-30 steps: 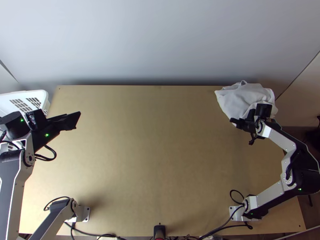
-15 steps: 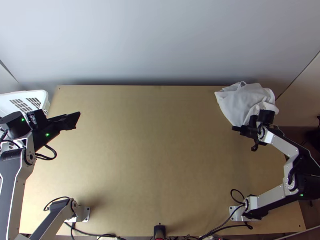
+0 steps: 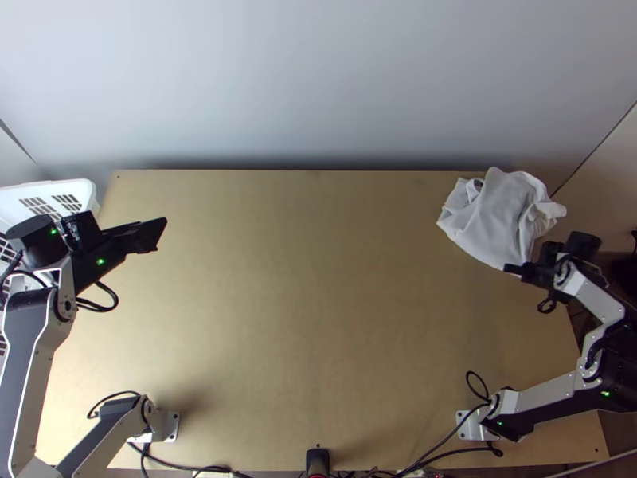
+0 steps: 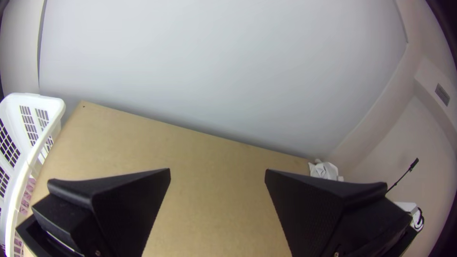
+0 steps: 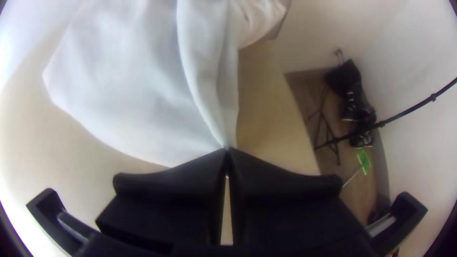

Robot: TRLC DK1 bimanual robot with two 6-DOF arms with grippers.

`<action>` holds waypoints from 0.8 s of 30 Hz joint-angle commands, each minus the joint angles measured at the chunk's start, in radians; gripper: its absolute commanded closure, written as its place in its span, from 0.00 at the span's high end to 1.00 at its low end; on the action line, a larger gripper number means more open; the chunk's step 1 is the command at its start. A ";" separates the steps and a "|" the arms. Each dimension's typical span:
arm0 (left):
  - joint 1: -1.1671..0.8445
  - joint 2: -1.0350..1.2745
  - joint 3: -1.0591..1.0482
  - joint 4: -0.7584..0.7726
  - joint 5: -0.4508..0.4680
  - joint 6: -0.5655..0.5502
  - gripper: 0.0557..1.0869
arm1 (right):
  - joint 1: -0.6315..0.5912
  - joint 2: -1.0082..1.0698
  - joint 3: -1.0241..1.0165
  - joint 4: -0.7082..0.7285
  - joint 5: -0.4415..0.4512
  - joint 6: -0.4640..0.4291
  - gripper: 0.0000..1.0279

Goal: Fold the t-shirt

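The white t-shirt lies bunched at the far right corner of the table. My right gripper is at the cloth's near edge. In the right wrist view the right gripper is shut on an edge of the t-shirt, whose folds run together to the fingertips. My left gripper is held over the table's left side, far from the cloth. In the left wrist view the left gripper stands open with nothing between its fingers, and the t-shirt lies small in the distance.
A white slotted basket stands at the table's far left corner, beside the left arm. The wooden table meets a pale wall at its far edge. Cables run along the near edge. A black stand is on the floor beyond the right edge.
The right gripper has moved right and toward the near side, and the t-shirt has been drawn somewhat the same way. The left gripper has shifted slightly right.
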 commanded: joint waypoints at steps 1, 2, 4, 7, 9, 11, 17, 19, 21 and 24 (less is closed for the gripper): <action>-0.009 0.018 0.020 0.013 -0.001 -0.007 0.94 | -0.104 0.038 0.080 0.015 -0.004 -0.108 0.03; -0.009 0.020 0.020 0.013 -0.001 -0.005 0.94 | -0.118 0.048 0.086 0.015 -0.004 -0.120 0.03; -0.008 0.020 0.019 0.013 -0.001 -0.004 0.94 | -0.147 0.069 0.100 0.020 -0.004 -0.141 0.03; -0.009 0.024 0.014 0.015 0.001 -0.002 0.94 | -0.190 0.106 0.120 0.021 -0.004 -0.171 0.03; -0.012 0.029 0.016 0.021 0.001 -0.002 0.94 | -0.211 0.126 0.124 0.030 0.001 -0.191 0.03; -0.019 0.032 0.019 0.026 0.001 -0.004 0.94 | -0.227 0.150 0.129 0.055 0.010 -0.204 0.03; -0.026 0.041 0.026 0.029 -0.001 -0.004 0.94 | -0.247 0.190 0.159 0.090 0.018 -0.177 0.03; -0.028 0.041 0.028 0.027 -0.001 -0.002 0.94 | -0.224 0.175 0.152 0.087 0.018 -0.168 0.03; -0.026 0.039 0.029 0.027 -0.001 -0.001 0.94 | -0.204 0.124 0.123 0.075 0.010 -0.151 0.27; -0.017 0.036 0.028 0.023 -0.001 0.010 0.94 | -0.199 0.032 0.072 0.087 -0.041 -0.111 0.85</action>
